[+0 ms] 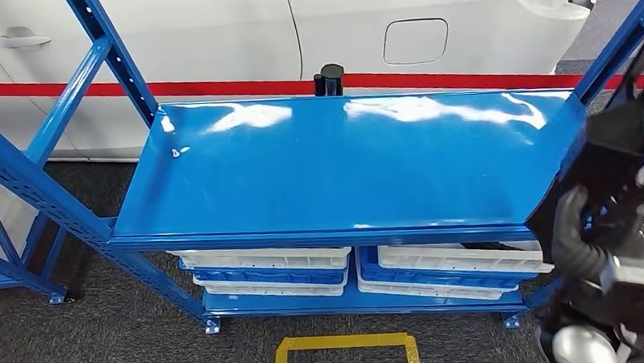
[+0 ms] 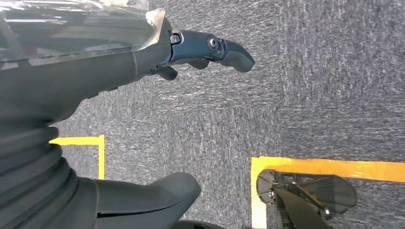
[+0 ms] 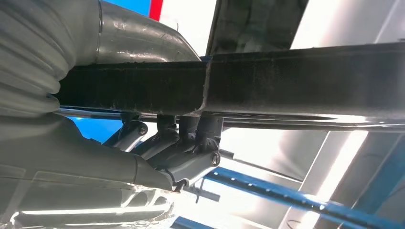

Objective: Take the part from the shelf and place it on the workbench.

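Note:
The part is a long black bar with a dusty surface. My right hand grips it, its fingers curled around the bar from below. In the head view the right hand is raised at the right end of the blue shelf, and the black part slants up from it along the shelf's right upright. The shelf's glossy top board is bare. My left hand hangs over the grey carpet, thumb and fingers apart, holding nothing.
White trays and more white trays are stacked on blue ones on the lower shelf. A white car body with a red barrier belt in front of it stands right behind the shelf, with a black post at its back edge. Yellow floor lines mark the carpet.

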`<state>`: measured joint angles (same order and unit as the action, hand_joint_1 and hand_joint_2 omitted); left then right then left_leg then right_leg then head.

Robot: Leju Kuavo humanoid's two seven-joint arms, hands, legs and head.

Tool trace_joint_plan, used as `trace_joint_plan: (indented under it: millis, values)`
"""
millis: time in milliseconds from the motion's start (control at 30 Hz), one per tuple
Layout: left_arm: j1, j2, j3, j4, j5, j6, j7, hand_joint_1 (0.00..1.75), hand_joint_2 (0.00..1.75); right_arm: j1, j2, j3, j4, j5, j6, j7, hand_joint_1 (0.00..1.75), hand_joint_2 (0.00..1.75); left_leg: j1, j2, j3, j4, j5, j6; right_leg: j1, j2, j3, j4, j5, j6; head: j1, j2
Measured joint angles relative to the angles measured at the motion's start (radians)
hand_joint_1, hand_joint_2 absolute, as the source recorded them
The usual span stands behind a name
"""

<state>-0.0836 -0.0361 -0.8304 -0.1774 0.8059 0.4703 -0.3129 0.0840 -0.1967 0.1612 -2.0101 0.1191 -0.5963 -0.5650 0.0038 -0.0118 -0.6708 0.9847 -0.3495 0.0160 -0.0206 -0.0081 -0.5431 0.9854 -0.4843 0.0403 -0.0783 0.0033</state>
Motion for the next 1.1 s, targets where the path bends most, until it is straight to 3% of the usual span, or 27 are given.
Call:
trace_joint_plan:
  millis: [167,400,667,733,800,867,900,1000,1033,1100]
  values:
    - [-0.003,0.000,0.001,0.000,-0.020,0.000,0.016,0.00,1.75,0.193,0.050,-0.025,-0.141,-0.041,0.059,-0.065,1.75,1.75,0.000,0.004,0.003,0.000,-0.004,-0.002,0.000,0.004,-0.003,0.000,-0.002,-0.002,0.000,0.000]
    - [-0.003,0.006,0.001,0.000,-0.021,0.021,0.070,0.00,1.75,0.286,0.102,-0.056,-0.196,-0.027,0.145,-0.022,1.75,1.75,-0.003,0.005,0.003,0.002,-0.006,0.002,-0.005,0.005,-0.001,-0.001,-0.002,0.000,0.000,0.000]
    - [0.001,0.012,0.001,0.000,-0.021,0.024,0.077,0.00,1.75,0.297,0.150,-0.117,-0.225,-0.027,0.182,-0.034,1.75,1.75,-0.006,0.006,0.014,0.000,-0.013,0.029,-0.011,0.005,0.013,-0.001,-0.013,0.019,0.000,0.000]
    - [0.001,0.012,0.001,0.000,-0.021,0.025,0.077,0.00,1.75,0.297,0.153,-0.125,-0.230,-0.026,0.185,-0.034,1.75,1.75,0.000,0.010,0.023,-0.015,-0.004,0.039,-0.009,0.005,-0.004,0.058,-0.058,0.013,0.002,0.000]
    - [0.001,0.011,0.001,0.000,-0.021,0.026,0.078,0.00,1.75,0.299,0.155,-0.132,-0.232,-0.026,0.186,-0.035,1.75,1.75,0.000,0.014,0.021,-0.017,0.002,0.042,-0.009,0.006,-0.052,0.182,-0.134,0.000,0.004,0.000]
    - [0.002,0.009,0.001,0.000,-0.020,0.026,0.079,0.00,1.75,0.302,0.158,-0.139,-0.233,-0.026,0.191,-0.037,1.75,1.75,0.001,0.016,0.012,-0.016,0.009,0.039,-0.011,0.006,-0.074,0.262,-0.174,0.007,0.006,0.000]
    - [0.002,0.009,0.001,0.000,-0.020,0.024,0.080,0.00,1.75,0.303,0.160,-0.143,-0.233,-0.026,0.195,-0.040,1.75,1.75,0.002,0.016,0.005,-0.015,0.014,0.035,-0.013,0.005,-0.056,0.246,-0.170,0.017,0.006,0.000]
    - [0.003,0.008,0.000,0.000,-0.020,0.008,0.086,0.00,1.75,0.302,0.167,-0.165,-0.235,-0.022,0.210,-0.048,1.75,1.75,0.009,0.013,-0.015,-0.006,0.031,0.015,-0.020,0.002,0.067,0.051,-0.104,0.052,0.007,0.000]
    - [0.004,0.009,0.000,0.000,-0.020,0.000,0.089,0.00,1.75,0.302,0.171,-0.174,-0.237,-0.021,0.215,-0.049,1.75,1.75,0.009,0.012,-0.016,-0.002,0.035,0.008,-0.019,0.002,0.087,0.012,-0.085,0.053,0.007,0.000]
    - [0.007,0.010,0.000,0.000,-0.021,-0.010,0.094,0.00,1.75,0.302,0.182,-0.191,-0.241,-0.022,0.226,-0.047,1.75,1.75,0.008,0.010,-0.014,-0.001,0.041,-0.005,-0.012,0.004,0.082,0.010,-0.064,0.035,0.007,0.000]
